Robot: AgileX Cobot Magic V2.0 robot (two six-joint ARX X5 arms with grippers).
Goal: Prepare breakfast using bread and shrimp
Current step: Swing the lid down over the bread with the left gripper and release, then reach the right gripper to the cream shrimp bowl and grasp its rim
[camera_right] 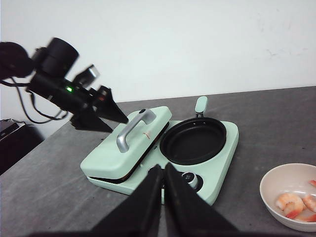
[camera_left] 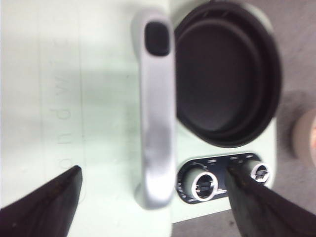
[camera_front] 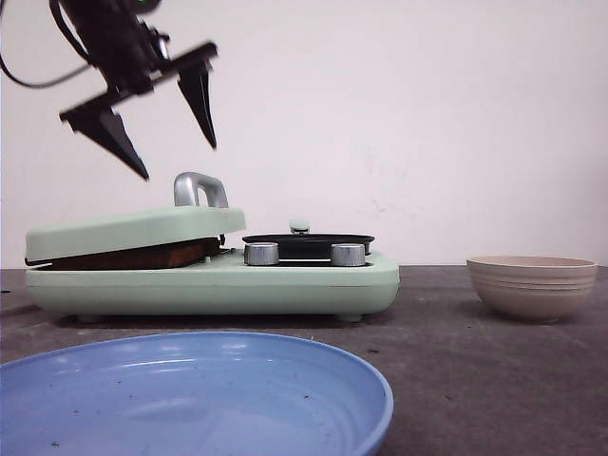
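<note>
Left gripper (camera_front: 176, 142) hovers open above press lid handle (camera_front: 199, 189); right gripper (camera_right: 164, 174) closed, empty. Bread (camera_front: 133, 255) under lid; shrimp (camera_right: 296, 205) in bowl (camera_right: 276, 174). Risk: off-centre grasp slips off handle.

Plate (camera_front: 313, 380) before the sandwich maker (camera_front: 285, 285); bowl (camera_front: 532, 285) at its right.

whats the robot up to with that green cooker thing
It is partway through making breakfast. The left pincer hangs open above the silver handle of the green sandwich maker, touching nothing. The lid sits nearly closed over something brown, probably the bread. The round black pan beside it is empty. The shrimp are in the beige bowl, and the right pincer is shut and holds nothing. A blue plate sits empty in front.
</note>
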